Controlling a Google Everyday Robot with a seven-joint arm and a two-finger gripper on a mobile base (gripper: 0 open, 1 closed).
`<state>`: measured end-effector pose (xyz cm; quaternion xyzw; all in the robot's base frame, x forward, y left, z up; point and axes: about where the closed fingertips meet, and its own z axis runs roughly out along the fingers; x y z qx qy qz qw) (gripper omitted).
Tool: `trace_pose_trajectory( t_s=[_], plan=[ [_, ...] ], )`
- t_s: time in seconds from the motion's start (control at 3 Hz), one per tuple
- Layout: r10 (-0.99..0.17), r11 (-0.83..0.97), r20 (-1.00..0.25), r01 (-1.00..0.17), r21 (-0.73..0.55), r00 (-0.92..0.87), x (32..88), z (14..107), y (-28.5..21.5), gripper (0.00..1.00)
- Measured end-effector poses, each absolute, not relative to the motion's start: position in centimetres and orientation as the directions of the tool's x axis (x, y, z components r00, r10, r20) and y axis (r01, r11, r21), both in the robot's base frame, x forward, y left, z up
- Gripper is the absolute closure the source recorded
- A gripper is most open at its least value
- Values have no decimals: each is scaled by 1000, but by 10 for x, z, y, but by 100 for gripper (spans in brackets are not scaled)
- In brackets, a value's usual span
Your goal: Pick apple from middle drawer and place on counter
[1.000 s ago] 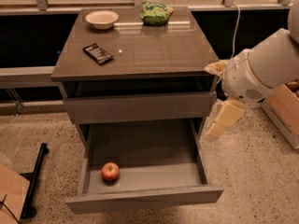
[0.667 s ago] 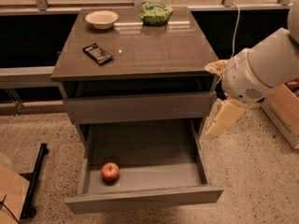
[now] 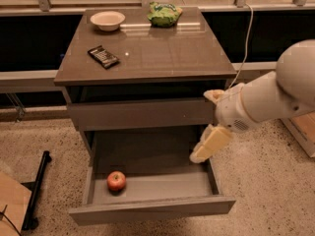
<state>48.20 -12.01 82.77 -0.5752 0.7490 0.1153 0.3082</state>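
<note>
The apple (image 3: pixel 116 181), small and red, lies in the front left of the open middle drawer (image 3: pixel 152 208), which is pulled out below the closed top drawer. The counter (image 3: pixel 157 53) is the glossy grey-brown top of the cabinet. My gripper (image 3: pixel 201 127) hangs at the drawer's right side, above its right wall, well to the right of the apple. Its cream fingers (image 3: pixel 210 144) stand apart, open and empty.
On the counter stand a cream bowl (image 3: pixel 108 19) at the back left, a green snack bag (image 3: pixel 164 13) at the back, and a dark flat packet (image 3: pixel 103 56) left of the middle. A black bar (image 3: pixel 37 186) lies on the speckled floor to the left.
My gripper has moved a little left and down, closer over the drawer's right side. The apple and the drawer have not moved.
</note>
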Motion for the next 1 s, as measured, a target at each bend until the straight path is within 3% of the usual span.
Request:
trace_pose_trajectory(
  t_s=[0.67,1.0],
  plan=[
    [-640,324,-756,-941,-102,-138,509,740,-58,0],
    [-623,323,-768,-943,-81,-147,512,726,-53,0]
  ],
)
